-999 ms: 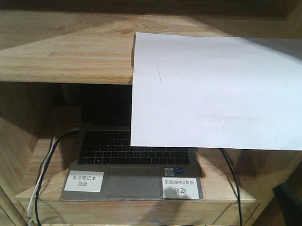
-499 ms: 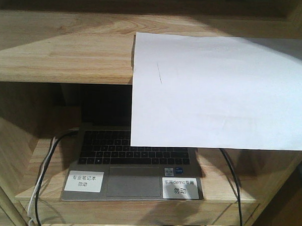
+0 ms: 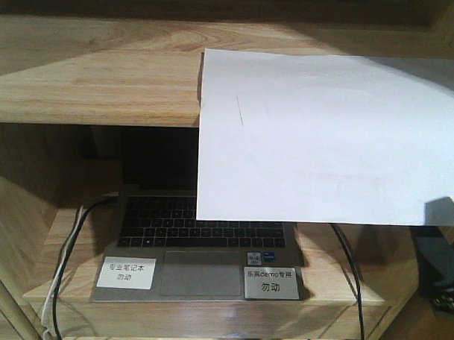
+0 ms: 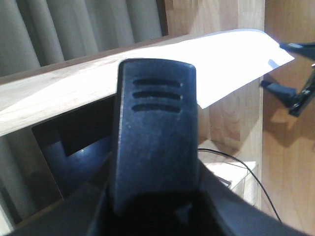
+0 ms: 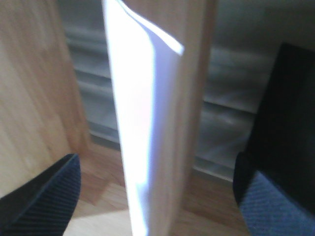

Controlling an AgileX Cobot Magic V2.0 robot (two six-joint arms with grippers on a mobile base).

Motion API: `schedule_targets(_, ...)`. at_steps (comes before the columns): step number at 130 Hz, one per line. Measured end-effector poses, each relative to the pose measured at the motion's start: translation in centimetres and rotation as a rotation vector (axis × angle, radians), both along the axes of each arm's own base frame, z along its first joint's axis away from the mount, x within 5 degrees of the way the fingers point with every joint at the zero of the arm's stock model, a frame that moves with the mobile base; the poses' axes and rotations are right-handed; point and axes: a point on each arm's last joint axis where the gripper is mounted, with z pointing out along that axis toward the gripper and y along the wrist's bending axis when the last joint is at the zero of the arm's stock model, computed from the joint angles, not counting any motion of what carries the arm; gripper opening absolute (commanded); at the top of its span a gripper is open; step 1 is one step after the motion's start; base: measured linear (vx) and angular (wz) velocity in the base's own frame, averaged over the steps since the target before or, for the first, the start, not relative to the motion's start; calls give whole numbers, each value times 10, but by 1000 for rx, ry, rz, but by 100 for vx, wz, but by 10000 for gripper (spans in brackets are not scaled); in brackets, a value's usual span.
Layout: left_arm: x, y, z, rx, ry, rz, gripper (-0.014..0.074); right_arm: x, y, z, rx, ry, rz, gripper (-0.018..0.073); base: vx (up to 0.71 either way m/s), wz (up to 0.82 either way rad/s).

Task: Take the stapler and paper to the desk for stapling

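Right wrist view: the thin white paper (image 5: pixel 133 123) stands edge-on, slightly curled, between the textured dark pads (image 5: pixel 39 201) of the right gripper (image 5: pixel 155 196), which is spread wide and touches neither face. The sheet lies on a pale wood-grain shelf (image 3: pixel 96 76), its front half overhanging and hiding the screen of a grey laptop (image 3: pixel 202 244). The left gripper (image 4: pixel 155 128) shows only one grooved black finger; it is clenched.

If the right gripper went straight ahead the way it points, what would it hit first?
Probably the paper: its overhanging edge lines up inside the open right gripper. The shelf board lies alongside, depth unclear.
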Motion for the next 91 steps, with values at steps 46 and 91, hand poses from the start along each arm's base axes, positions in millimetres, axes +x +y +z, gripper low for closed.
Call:
schedule_targets(46,0,0,0,0,0,0,-6,25,23,32,-20,-116,49,594,0,0)
schedule_targets(91,0,0,0,0,0,0,-6,39,32,51,-5,-163,47,583,0,0)
